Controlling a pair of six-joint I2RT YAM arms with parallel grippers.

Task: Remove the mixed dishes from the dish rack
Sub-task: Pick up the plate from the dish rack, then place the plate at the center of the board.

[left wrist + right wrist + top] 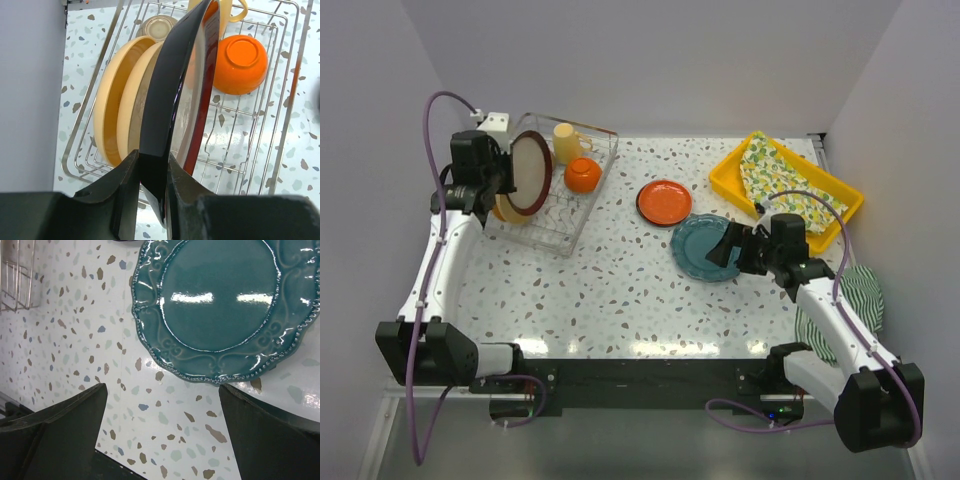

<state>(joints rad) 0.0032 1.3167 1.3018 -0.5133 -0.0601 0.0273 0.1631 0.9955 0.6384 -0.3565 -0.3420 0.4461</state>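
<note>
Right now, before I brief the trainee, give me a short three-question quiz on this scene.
1. True or false: the left tool is shut on the rim of the dark plate.
2. Which dish lies closest to the open right tool? A: orange plate. B: teal plate. C: mug.
3. How many plates lie flat on the table, outside the rack?
Key: 1 true; 2 B; 3 two.
</note>
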